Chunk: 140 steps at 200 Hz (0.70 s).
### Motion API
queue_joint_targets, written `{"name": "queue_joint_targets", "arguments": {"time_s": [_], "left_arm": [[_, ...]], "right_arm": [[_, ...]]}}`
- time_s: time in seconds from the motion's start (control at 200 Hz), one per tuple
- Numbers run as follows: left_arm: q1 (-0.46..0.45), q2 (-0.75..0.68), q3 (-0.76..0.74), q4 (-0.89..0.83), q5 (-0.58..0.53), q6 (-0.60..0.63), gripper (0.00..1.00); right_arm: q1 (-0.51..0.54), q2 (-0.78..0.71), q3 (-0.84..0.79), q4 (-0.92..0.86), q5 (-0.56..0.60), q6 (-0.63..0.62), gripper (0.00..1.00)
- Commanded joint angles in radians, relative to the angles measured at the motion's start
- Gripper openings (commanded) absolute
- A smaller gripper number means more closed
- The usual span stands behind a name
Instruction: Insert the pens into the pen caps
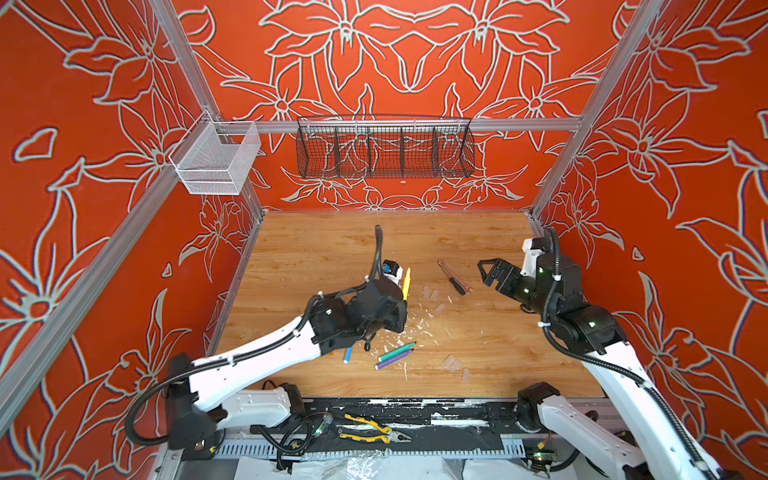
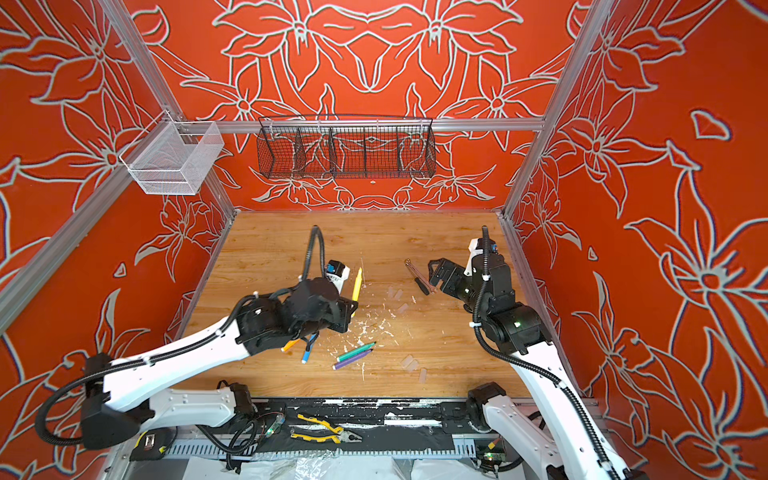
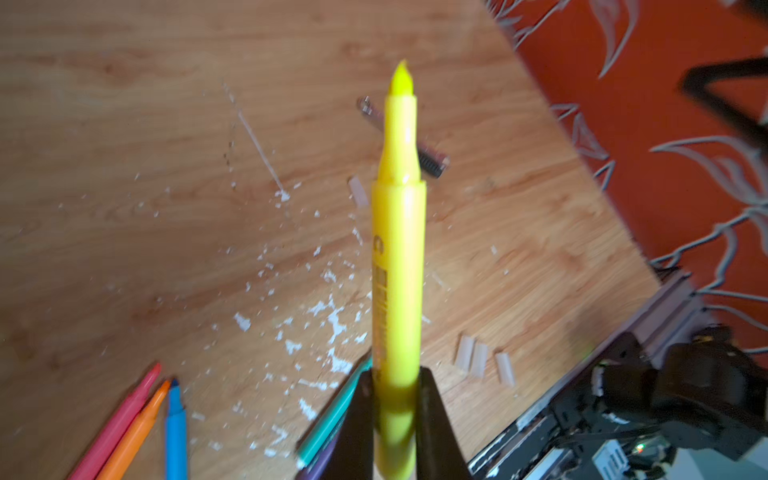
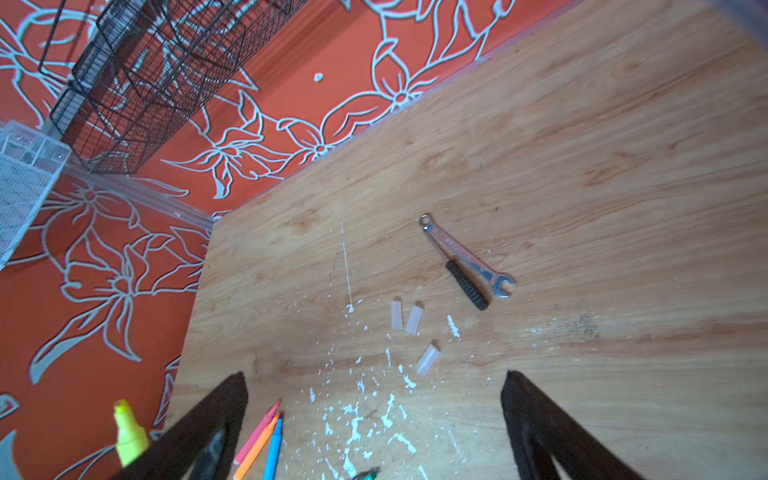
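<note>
Left wrist view settles the progress question: the left end effector [image 3: 395, 374] is clamped on the lower barrel of the yellow pen [image 3: 399, 249]. It holds the pen clear of the table [image 3: 124, 124], and in both top views the bare tip points toward 12 o'clock. No cap sits on this pen or on any other, so I judge the task barely begun, with all six insertions left to do and this pen first. The right end effector [image 4: 374, 376] hangs spread wide and empty at about 3 o'clock from the table's middle.

Pens, counted: six. The yellow pen is in the grip. The pink pen [image 3: 120, 424], orange pen [image 3: 141, 424] and blue pen [image 3: 176, 428] lie side by side at 7 o'clock. The green pen [image 1: 397, 351] and purple pen [image 1: 392, 360] lie together at 6 o'clock.

Caps, counted: six, all loose and lying flat. The far trio of caps [image 4: 414, 320] is at 2 o'clock, and the near trio of caps [image 3: 478, 359] is at 5 o'clock, toward the front edge
</note>
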Motion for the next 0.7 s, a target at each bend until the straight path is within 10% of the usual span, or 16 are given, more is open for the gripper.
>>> {"name": "queue_joint_targets", "arguments": {"time_s": [0.0,0.23,0.696], "left_arm": [[0.033,-0.078,-0.14,0.314,-0.013,0.113,0.0],[0.065,0.124,-0.171,0.446,-0.097,0.394,0.0],[0.069,0.251,-0.208,0.558,0.169,0.395,0.0]], "right_arm": [[0.006,0.093,-0.009,0.095,-0.105,0.015,0.96],[0.02,0.063,-0.241,0.437,-0.248,0.063,0.88],[0.216,-0.004,-0.442,0.756,-0.148,0.07,0.73]]}}
